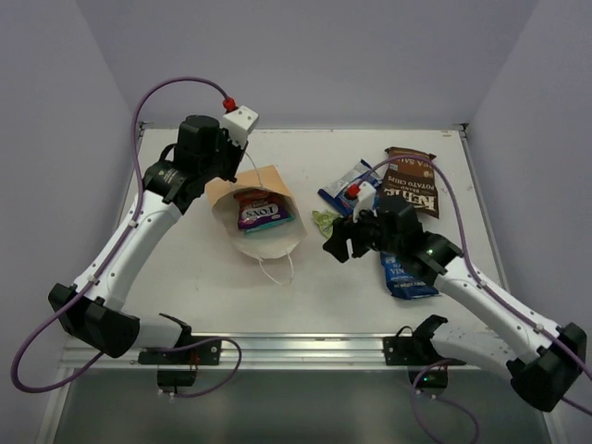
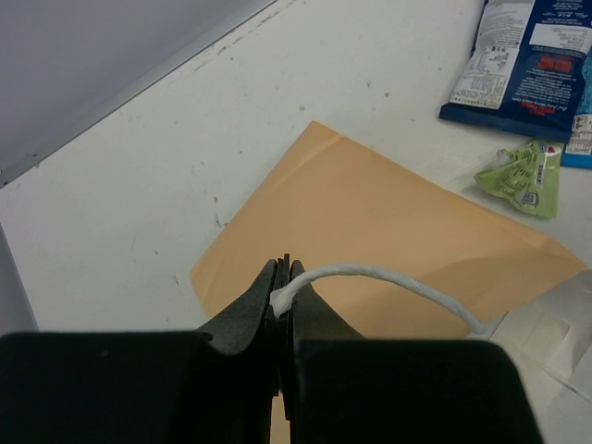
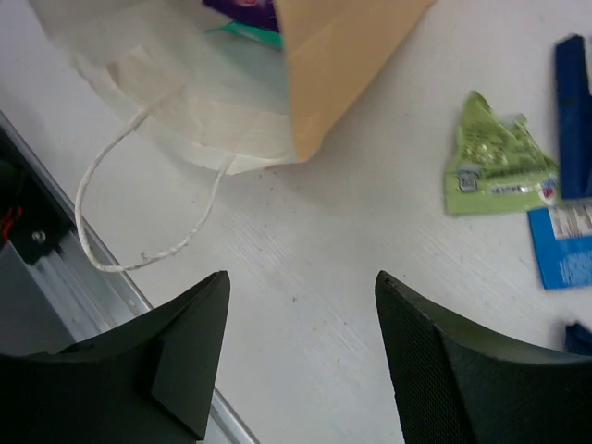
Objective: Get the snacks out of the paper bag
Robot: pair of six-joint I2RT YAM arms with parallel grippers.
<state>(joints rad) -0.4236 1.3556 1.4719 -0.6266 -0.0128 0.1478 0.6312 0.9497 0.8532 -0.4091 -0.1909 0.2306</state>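
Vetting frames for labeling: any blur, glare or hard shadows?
Top external: even light, sharp, only soft shadows. Left wrist: left claw nearly black, faint shadow band across paper bag. Right wrist: right claw dark, mild sheen on green wrapper, table sharp.

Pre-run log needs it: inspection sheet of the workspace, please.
Surface: white table, scuffed.
Job's things: paper bag lying with its mouth toward the arms, purple candy bag and teal bag inside. Out on the table: brown chip bag, far blue packet, near blue packet, green wrapper.
Clutter: nothing seen.
Hands: left hand shut on the bag's string handle; right hand open, empty.
Cables: purple cable looping off each arm.
Surroundings: plain pale walls; metal rail at near edge.
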